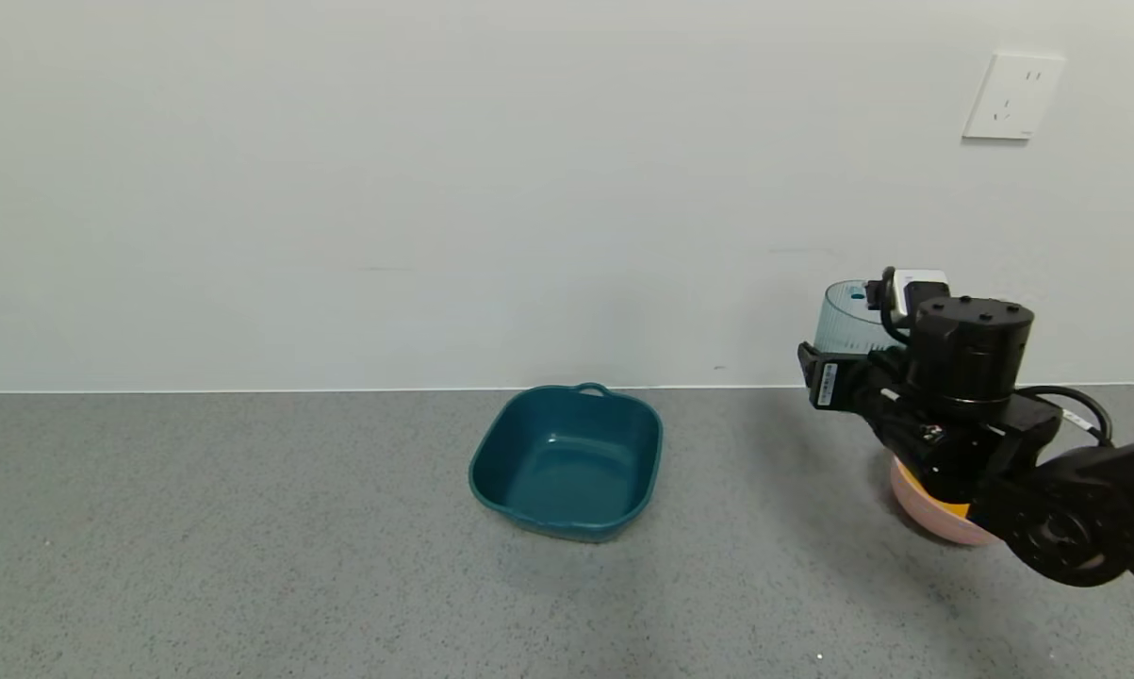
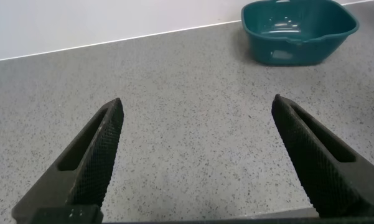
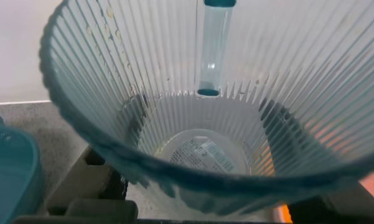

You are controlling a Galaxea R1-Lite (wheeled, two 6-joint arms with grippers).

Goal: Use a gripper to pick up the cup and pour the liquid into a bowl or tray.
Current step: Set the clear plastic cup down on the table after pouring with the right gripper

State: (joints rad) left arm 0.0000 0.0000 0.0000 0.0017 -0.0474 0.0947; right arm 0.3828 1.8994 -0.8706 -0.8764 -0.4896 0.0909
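Tray [image 1: 567,462] mid-counter; bowl [image 1: 925,509] well right of it; cup [image 1: 845,321] in the air left of bowl.

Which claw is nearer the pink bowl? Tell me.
Right. The right claw holds the cup in the air left of the pink bowl; the left claw hovers over bare counter, bowl unseen.

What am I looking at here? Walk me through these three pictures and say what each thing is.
This is a two-armed robot at a grey speckled counter.

The wide picture comes from a camera on its head. The other two come from cameras on its wrists.

On the counter sit a square teal tray and, partly hidden under the right arm, a pink bowl with orange liquid in it.

The right hand is shut on a ribbed blue-green cup, held in the air left of the bowl. The right wrist picture looks straight into that cup, which looks empty.

The left wrist picture shows the left hand open over bare counter, with the tray farther off.
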